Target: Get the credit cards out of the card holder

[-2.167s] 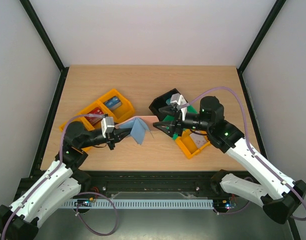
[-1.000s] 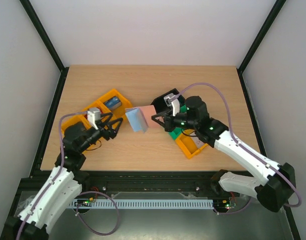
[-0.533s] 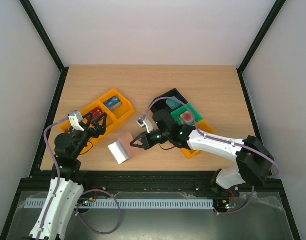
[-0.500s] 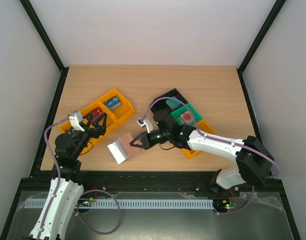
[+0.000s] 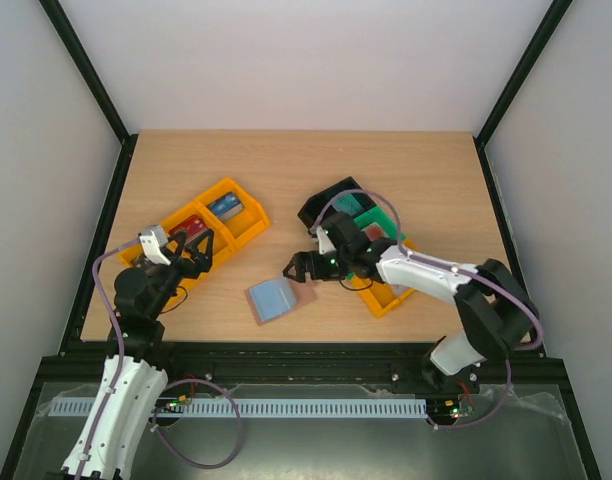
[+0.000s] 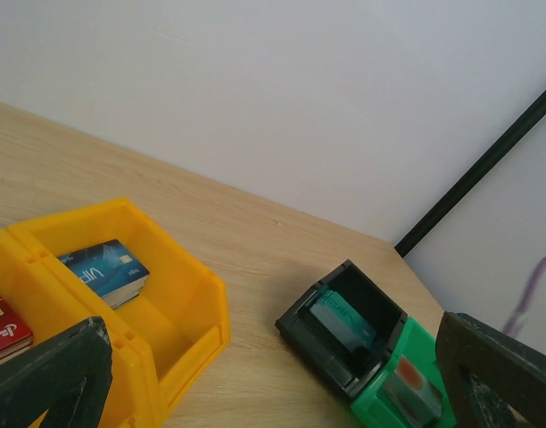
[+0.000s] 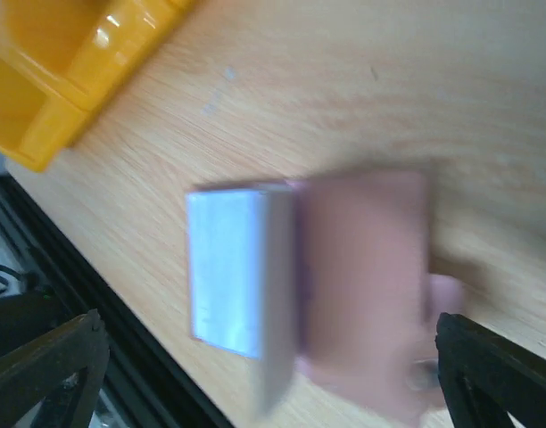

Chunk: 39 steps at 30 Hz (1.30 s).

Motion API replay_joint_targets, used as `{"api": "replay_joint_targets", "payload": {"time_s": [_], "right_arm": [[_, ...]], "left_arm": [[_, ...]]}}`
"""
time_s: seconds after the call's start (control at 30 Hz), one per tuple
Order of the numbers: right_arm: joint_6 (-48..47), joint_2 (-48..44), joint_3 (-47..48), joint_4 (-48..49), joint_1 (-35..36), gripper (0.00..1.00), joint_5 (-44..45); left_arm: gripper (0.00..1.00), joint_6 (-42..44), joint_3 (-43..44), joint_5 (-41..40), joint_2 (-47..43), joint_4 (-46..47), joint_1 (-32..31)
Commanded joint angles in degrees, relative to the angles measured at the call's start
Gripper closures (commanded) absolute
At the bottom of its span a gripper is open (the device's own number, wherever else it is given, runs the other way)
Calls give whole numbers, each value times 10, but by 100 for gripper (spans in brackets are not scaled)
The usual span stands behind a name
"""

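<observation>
The card holder [image 5: 274, 299] lies on the table near the front edge, pale blue-grey face up with a brownish-pink flap on its right. It is blurred in the right wrist view, where the card holder [image 7: 362, 285] lies below the open fingers. My right gripper [image 5: 298, 266] is open just behind it and holds nothing. My left gripper [image 5: 193, 252] is open and empty by the orange bins. Credit cards lie in bins: a blue card [image 6: 105, 270], a red card [image 6: 1, 325], a teal card [image 6: 344, 321] and a greyish card [image 6: 411, 385].
A double orange bin [image 5: 248, 222] stands at the left. A black bin [image 5: 321, 207], a green bin [image 5: 386, 215] and another orange bin [image 5: 384, 298] sit under and behind the right arm. The table's front edge [image 5: 286, 340] runs close to the holder.
My right gripper carried the card holder down toward the front edge, then opened and let it go; it now lies flat. My left gripper opened fully and drew back left.
</observation>
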Motion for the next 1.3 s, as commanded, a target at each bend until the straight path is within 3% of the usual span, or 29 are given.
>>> {"api": "replay_joint_targets", "payload": {"time_s": [0.0, 0.17, 0.5, 0.67, 1.1, 1.27], "right_arm": [[-84, -87, 82, -107, 5, 1, 79], [-107, -164, 109, -128, -21, 1, 111], [-127, -293, 74, -117, -215, 2, 179], [-123, -314, 45, -97, -272, 1, 184], [-137, -363, -12, -58, -299, 1, 216], [-186, -410, -81, 27, -303, 1, 328]], "left_arm": [[1, 4, -8, -18, -6, 13, 5], [0, 9, -14, -24, -7, 16, 18], [1, 11, -20, -30, -22, 24, 55], [1, 15, -22, -38, -33, 23, 72], [0, 15, -22, -31, -24, 21, 84], [0, 23, -21, -40, -21, 25, 87]]}}
